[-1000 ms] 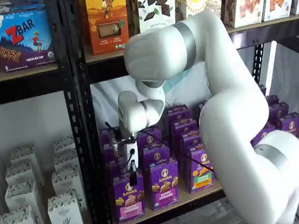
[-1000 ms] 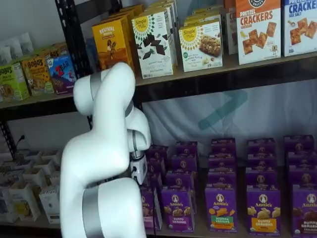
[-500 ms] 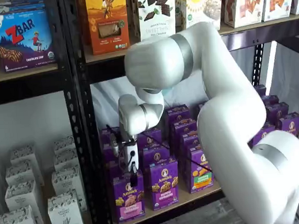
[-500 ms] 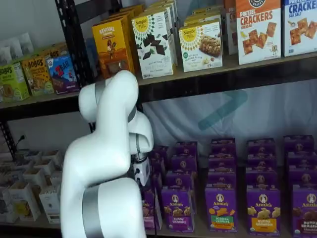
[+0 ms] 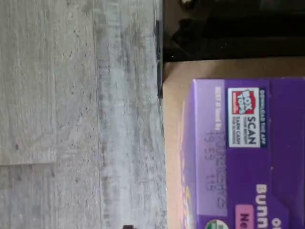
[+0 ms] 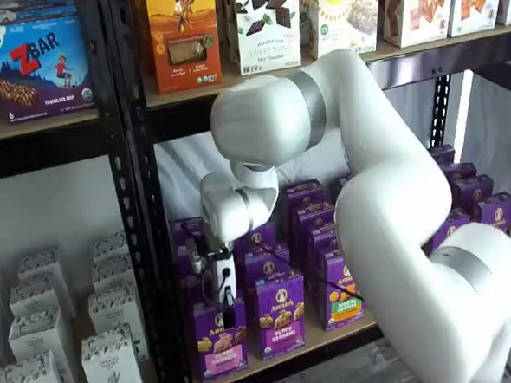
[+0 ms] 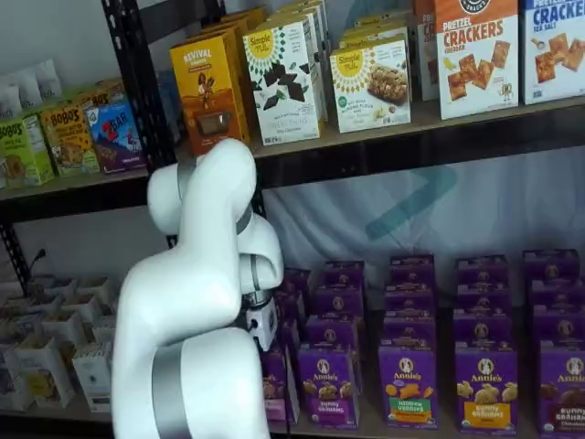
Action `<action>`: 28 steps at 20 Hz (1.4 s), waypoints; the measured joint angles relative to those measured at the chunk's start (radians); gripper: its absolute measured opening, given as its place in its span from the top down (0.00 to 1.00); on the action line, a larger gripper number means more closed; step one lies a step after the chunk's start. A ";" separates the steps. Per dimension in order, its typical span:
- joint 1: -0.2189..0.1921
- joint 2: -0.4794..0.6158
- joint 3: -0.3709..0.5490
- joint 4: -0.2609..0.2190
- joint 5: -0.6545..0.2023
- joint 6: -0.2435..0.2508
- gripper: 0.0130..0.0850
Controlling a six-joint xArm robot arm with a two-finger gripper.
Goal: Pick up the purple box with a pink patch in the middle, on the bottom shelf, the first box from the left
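Note:
The purple box [image 6: 219,337] stands at the left front of the bottom shelf [image 6: 317,344], with a round white logo and a pink patch low on its front. My gripper [image 6: 228,313] hangs just above its top edge, white body upright, black fingers seen side-on with no gap showing. In a shelf view the arm hides most of the box, and only the gripper's white body [image 7: 262,322] shows. The wrist view shows the box's purple top [image 5: 243,152] close up on the tan board [image 5: 171,143].
More purple cartons stand right of it and behind, among them a bunny grahams carton [image 6: 277,316] and one with a green-orange patch [image 6: 342,296]. A black rack post [image 6: 154,276] stands close on the left. White cartons [image 6: 110,361] fill the neighbouring bay. Grey floor [image 5: 81,114] lies below.
The gripper has come down a little and now sits closer to the top of the purple box. The arm's elbow has shifted slightly. The boxes have not moved.

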 joint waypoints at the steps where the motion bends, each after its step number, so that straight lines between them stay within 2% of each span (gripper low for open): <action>1: 0.001 0.003 0.002 -0.003 -0.008 0.003 0.00; 4: 0.002 0.013 0.006 -0.013 -0.032 0.012 0.00; 16: 0.009 0.040 -0.007 0.015 -0.049 -0.006 0.00; 18: 0.009 0.042 -0.010 0.020 -0.045 -0.010 0.11; 19: 0.010 0.043 -0.011 0.019 -0.043 -0.009 0.11; 20: 0.010 0.045 -0.012 0.019 -0.043 -0.008 0.17; 23: 0.012 0.049 -0.016 0.021 -0.045 -0.008 0.22; 26: 0.014 0.053 -0.018 0.021 -0.053 -0.007 0.33; 28: 0.014 0.054 -0.018 0.018 -0.057 -0.004 0.33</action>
